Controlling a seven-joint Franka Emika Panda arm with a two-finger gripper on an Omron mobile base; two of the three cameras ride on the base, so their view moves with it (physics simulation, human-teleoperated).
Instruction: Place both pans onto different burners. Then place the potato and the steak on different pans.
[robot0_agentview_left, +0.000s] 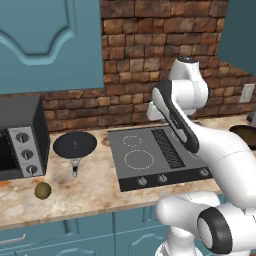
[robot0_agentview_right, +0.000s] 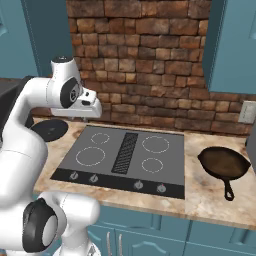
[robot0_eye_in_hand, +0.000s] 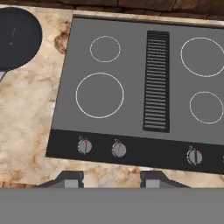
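Note:
The shallow black pan (robot0_agentview_left: 75, 145) (robot0_agentview_right: 50, 129) (robot0_eye_in_hand: 15, 37) lies on the counter left of the cooktop (robot0_agentview_left: 131, 170) (robot0_agentview_right: 110, 132), handle toward the front. On the counter right of the cooktop rests the brown skillet (robot0_agentview_right: 224, 162) (robot0_agentview_left: 245, 134). The potato (robot0_agentview_left: 43, 190) sits near the counter's front left. All burners are bare, among them the large front left (robot0_eye_in_hand: 99, 95) and the back right (robot0_eye_in_hand: 202, 56). My gripper (robot0_eye_in_hand: 111, 178) hovers open above the cooktop's front edge, nothing between its fingertips (robot0_eye_in_hand: 72, 178); the hand (robot0_agentview_right: 82, 110) is over the cooktop's left side. The steak is out of view.
A grey toaster oven (robot0_agentview_left: 20, 137) stands at the far left of the counter. A brick wall (robot0_agentview_right: 145, 60) backs the counter, with teal cabinets (robot0_agentview_left: 50, 45) above. Knobs (robot0_eye_in_hand: 84, 146) line the cooktop's front strip. A wall outlet (robot0_agentview_right: 247, 111) is at the right.

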